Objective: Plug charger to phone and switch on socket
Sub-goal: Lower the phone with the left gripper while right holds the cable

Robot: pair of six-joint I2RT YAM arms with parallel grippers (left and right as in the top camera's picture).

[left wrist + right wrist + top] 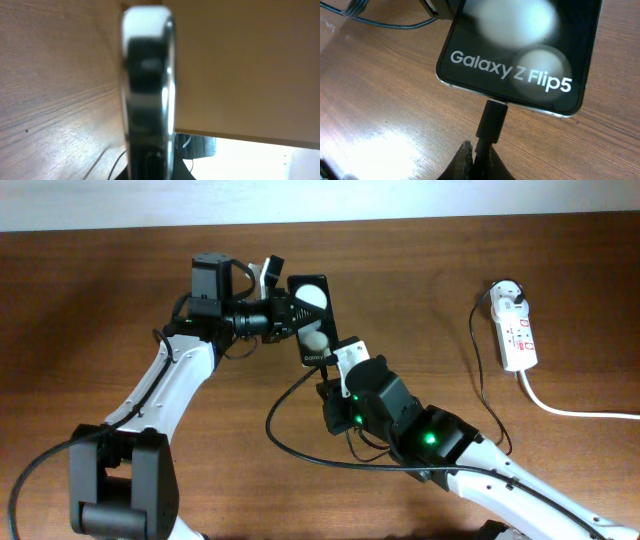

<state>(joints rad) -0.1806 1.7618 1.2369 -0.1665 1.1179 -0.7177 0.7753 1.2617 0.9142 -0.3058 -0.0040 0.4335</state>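
**A:** What's over on the left?

**B:** The left arm reaches across the wooden table point(90, 300). The left gripper point(283, 317) is clamped on the side of the phone point(310, 318). Its own wrist camera only gets the phone edge-on, all blur.

**A:** Where's the phone, then?

**B:** About mid-table, toward the far side. It has a black face with two white patches, and "Galaxy Z Flip5" lettering at the near end. It's lifted off the table.

**A:** And next along?

**B:** The right gripper point(336, 363) is just below that lettered end. Its fingers are pinched together on the charger point(270, 423), right behind the plug tip point(492, 119). The tip touches the port in the phone's bottom edge, but I can't say whether it's fully seated.

**A:** The cable?

**B:** It loops toward the near side by the right arm, then runs right and up to the white adapter point(508, 290). That sits at the far end of the socket point(520, 335), near the right edge. The thick white cord point(575, 411) trails off to the right. The switches are too small to read.
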